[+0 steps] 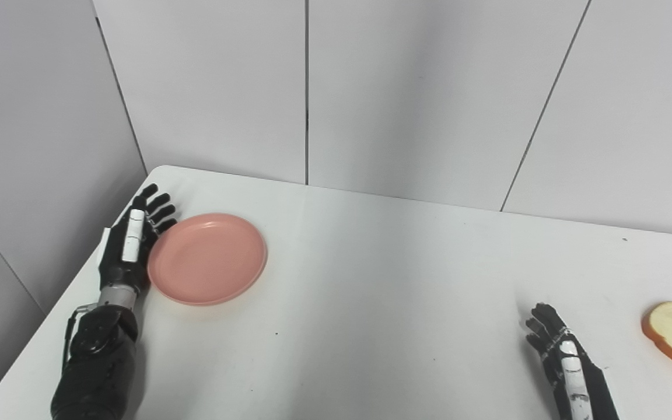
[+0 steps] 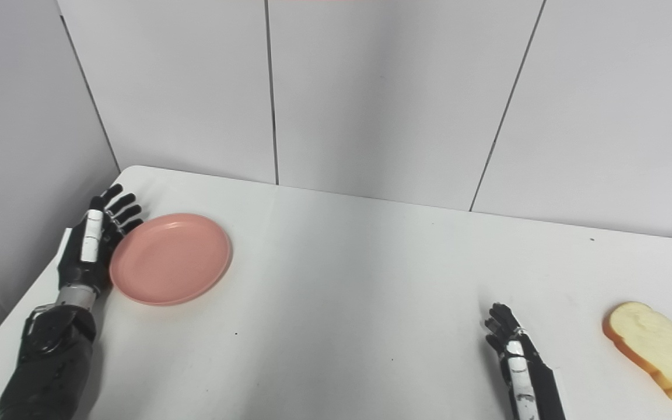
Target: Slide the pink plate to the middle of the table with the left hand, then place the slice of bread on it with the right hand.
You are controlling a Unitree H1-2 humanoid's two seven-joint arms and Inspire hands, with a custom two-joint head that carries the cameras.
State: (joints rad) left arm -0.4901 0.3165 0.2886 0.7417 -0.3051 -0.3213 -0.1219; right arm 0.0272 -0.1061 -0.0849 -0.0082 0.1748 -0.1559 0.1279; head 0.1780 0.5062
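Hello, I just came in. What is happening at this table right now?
A humanoid robot is starting to move a pink plate. Its left hand is open, set against the plate's left edge near the table's left side. The right hand waits open near the front, holding nothing. The slice of bread lies untouched on the far right.

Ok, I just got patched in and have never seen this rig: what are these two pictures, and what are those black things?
Both pictures come from two cameras side by side on a humanoid robot's head, looking down at one white table. The black things are its hands. The left hand lies open against the left rim of the pink plate, which is empty and sits well left of the middle. The right hand rests open near the front edge, holding nothing. The slice of bread lies on the table to its right, untouched.
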